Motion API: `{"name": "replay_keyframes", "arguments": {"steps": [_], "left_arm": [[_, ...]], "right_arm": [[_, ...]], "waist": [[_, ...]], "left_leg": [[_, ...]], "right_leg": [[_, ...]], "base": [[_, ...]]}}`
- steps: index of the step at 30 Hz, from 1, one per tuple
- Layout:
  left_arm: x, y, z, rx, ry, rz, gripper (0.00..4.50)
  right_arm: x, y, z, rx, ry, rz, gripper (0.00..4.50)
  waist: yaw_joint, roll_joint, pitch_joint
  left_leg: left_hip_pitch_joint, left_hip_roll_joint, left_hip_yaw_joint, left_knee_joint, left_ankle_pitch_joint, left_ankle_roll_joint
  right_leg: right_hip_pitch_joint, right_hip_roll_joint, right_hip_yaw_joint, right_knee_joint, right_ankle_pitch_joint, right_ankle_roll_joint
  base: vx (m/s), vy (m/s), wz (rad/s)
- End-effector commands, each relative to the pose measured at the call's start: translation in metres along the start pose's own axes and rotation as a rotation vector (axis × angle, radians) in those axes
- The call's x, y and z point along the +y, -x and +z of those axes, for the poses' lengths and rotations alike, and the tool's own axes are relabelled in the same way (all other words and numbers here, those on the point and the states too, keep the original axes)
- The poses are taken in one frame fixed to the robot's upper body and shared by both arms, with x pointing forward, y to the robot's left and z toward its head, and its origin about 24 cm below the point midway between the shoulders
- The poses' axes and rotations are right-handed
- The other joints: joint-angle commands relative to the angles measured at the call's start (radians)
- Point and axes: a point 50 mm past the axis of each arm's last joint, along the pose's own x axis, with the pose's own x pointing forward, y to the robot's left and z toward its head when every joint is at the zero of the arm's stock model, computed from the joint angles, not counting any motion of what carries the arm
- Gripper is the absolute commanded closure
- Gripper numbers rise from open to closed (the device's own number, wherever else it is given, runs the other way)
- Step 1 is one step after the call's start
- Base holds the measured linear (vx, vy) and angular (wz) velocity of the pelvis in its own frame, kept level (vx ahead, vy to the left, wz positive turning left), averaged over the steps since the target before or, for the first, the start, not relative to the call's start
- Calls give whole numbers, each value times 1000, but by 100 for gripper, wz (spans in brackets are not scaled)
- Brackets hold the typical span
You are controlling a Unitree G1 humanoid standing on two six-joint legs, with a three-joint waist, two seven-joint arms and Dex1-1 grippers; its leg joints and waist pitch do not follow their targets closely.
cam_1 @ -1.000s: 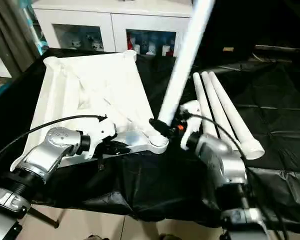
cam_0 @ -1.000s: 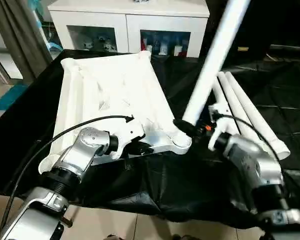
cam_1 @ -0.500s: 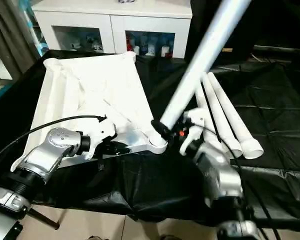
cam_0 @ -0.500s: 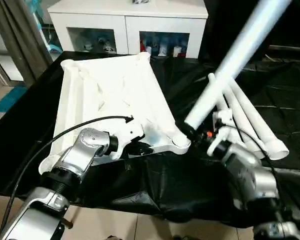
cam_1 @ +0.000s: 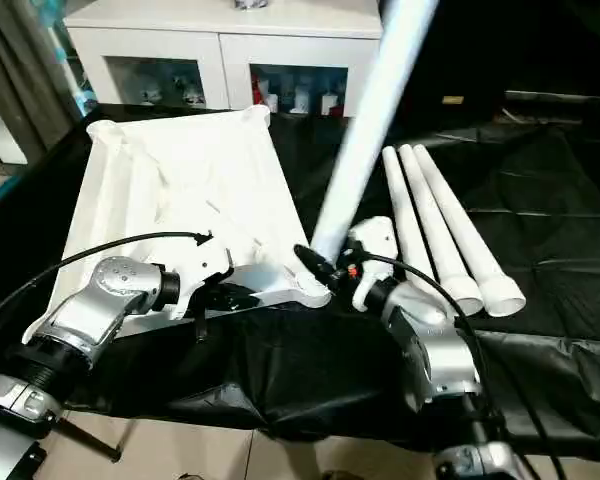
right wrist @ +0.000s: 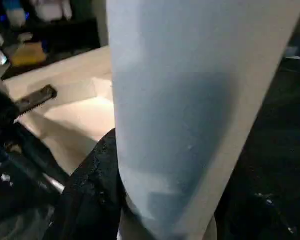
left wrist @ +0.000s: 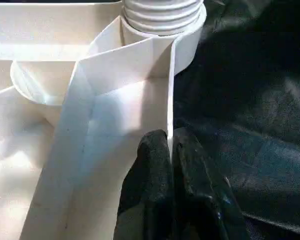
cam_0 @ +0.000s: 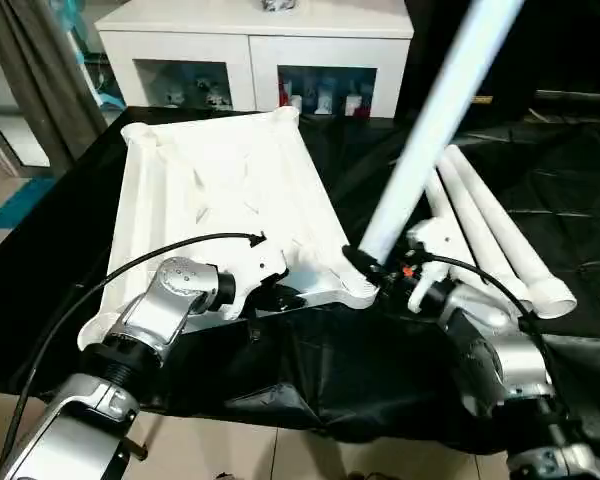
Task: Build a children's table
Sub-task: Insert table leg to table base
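The children's table top [cam_0: 220, 190] lies upside down on the black cloth, ribbed underside up. My left gripper [cam_0: 285, 296] is shut on its near rim [left wrist: 169, 100], one black finger [left wrist: 152, 165] on each side of the thin wall, close to the near right corner socket [left wrist: 162, 30]. My right gripper [cam_0: 365, 265] is shut on the lower end of one white leg [cam_0: 430, 120]. That leg rises steeply up and to the right from this socket [cam_0: 348, 285]. In the right wrist view the leg [right wrist: 190, 100] stands against a black finger [right wrist: 95, 175].
Three more white legs [cam_0: 500, 235] lie side by side on the black cloth [cam_0: 330, 370] to the right of the top. A white cabinet [cam_0: 250, 50] with glass doors stands behind the table. A grey curtain [cam_0: 30, 70] hangs at the far left.
The held leg leaned further to the right half a second ago and now stands steeper again, with its foot still at the corner socket. The left gripper has kept its hold on the rim.
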Motion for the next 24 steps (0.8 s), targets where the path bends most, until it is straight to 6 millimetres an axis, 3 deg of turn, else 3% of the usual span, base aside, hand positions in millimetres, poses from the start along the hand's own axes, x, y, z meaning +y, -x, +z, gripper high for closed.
{"name": "replay_keyframes", "arguments": {"steps": [1,2,8,13,15,16,19,20,24], "left_arm": [[5,6,6,-17,-22,31,450],[4,6,6,-15,-23,28,450],[3,8,6,-9,-33,9,450],[0,10,9,-17,-59,-27,450],[0,10,9,-17,-60,-28,450],[-1,11,10,-18,-72,-54,450],[-4,14,11,-7,-103,-96,450],[-4,15,11,0,-108,-102,450],[-5,18,11,10,-119,-118,450]], "right_arm": [[17,3,-45,232,-87,104,259],[17,3,-46,247,-80,126,259],[14,4,-48,292,-89,192,259],[9,8,-49,279,-108,233,259],[9,8,-49,279,-108,235,259],[9,11,-51,286,-117,261,259],[10,16,-54,309,-99,313,259],[11,17,-55,314,-91,322,259],[13,18,-56,309,-83,351,259]], "waist": [[0,-1,-53],[-3,-7,-54],[-7,-11,-57],[-9,-15,-51],[-8,-15,-53],[-7,-14,-45],[-7,-14,-47],[-6,-13,-40],[-6,-15,-34]], "left_leg": [[14,38,-21,-83,-404,14],[14,39,-20,-83,-399,17],[10,41,-18,-84,-370,30],[12,42,-16,-86,-372,36],[11,43,-15,-87,-347,41],[9,43,-15,-90,-343,45],[10,44,-14,-91,-330,54],[10,44,-12,-93,-333,58],[11,45,-13,-97,-340,56]], "right_leg": [[31,-73,38,-98,-517,-167],[31,-71,38,-97,-499,-170],[37,-72,38,-88,-416,-204],[34,-73,39,-93,-434,-202],[38,-72,39,-90,-392,-211],[36,-71,39,-90,-377,-216],[39,-70,39,-88,-336,-227],[36,-70,39,-90,-329,-231],[37,-70,39,-89,-336,-231]], "base": [[0,0,0],[0,0,0],[0,0,0],[0,0,0],[0,0,0],[0,0,0],[0,0,0],[0,0,0],[0,0,0]]}}
